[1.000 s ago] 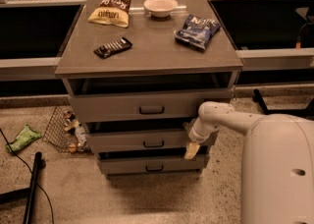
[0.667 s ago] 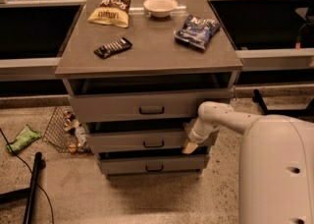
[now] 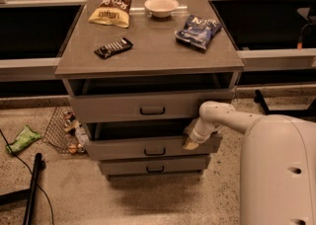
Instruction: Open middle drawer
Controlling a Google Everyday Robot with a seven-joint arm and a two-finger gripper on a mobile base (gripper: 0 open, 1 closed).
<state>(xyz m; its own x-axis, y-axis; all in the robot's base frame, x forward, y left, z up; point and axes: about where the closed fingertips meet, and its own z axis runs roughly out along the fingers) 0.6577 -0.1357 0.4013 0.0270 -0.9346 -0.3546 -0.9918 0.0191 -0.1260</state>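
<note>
The grey cabinet [image 3: 148, 46] has three stacked drawers. The middle drawer [image 3: 128, 148], with a small dark bar handle [image 3: 154, 151], stands pulled out a little, with a dark gap above its front. My gripper [image 3: 190, 143] is at the right end of the middle drawer's top edge, reaching in from the right on a white arm [image 3: 227, 118]. The wider top drawer [image 3: 113, 108] also stands slightly out. The narrow bottom drawer [image 3: 128, 166] sits below.
On the cabinet top lie a yellow chip bag [image 3: 112, 9], a white bowl [image 3: 161, 6], a blue chip bag [image 3: 197, 30] and a dark candy bar [image 3: 113, 48]. A wire basket [image 3: 64, 130] with litter and a green wrapper [image 3: 22, 137] lie on the floor at left.
The middle drawer's front has come out slightly toward the camera, and my gripper at its right end has nearly closed.
</note>
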